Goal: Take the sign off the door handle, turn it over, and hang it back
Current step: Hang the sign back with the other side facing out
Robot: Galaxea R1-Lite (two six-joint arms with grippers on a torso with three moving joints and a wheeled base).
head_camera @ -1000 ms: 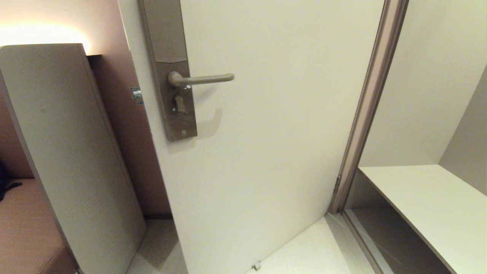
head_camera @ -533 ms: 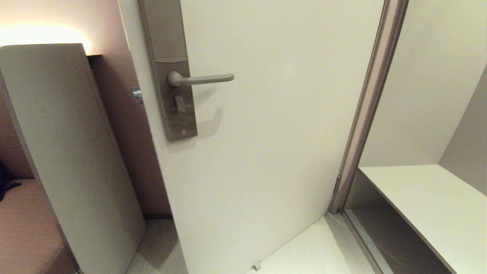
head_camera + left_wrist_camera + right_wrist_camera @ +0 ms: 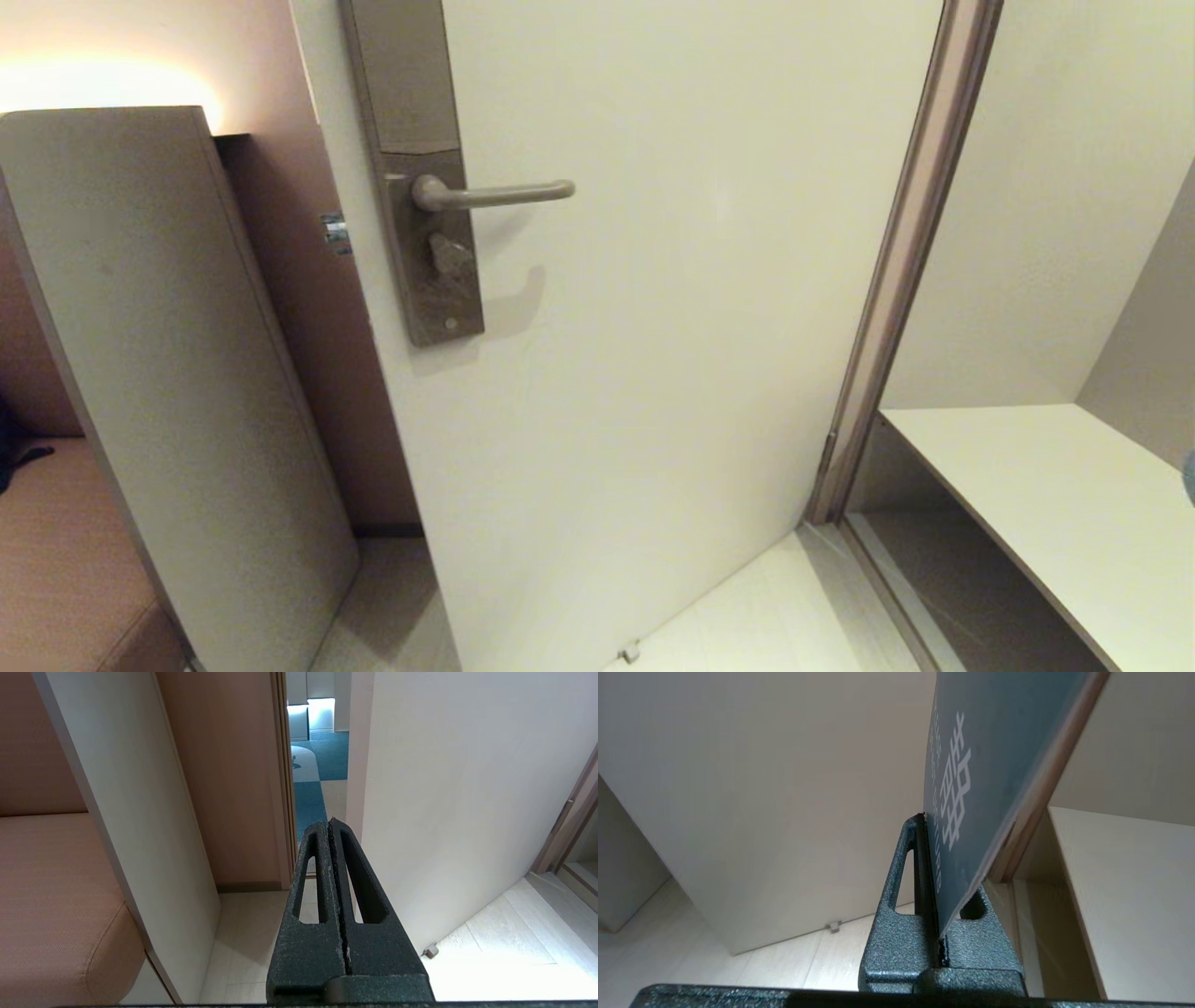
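Sign (image 3: 971, 788), blue face with white lettering showing, stands clamped edge-on between the right gripper's (image 3: 930, 868) closed fingers, well off the bare door handle (image 3: 495, 193) on its lock plate (image 3: 434, 271), while the left gripper (image 3: 331, 826) hangs pinched together, empty, near the door (image 3: 672, 327).

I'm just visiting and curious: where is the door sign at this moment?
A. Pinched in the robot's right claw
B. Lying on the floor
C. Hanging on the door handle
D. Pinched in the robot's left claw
A: the right wrist view shows the right claw shut on the blue sign, while the door handle is bare and the left claw is shut on nothing.
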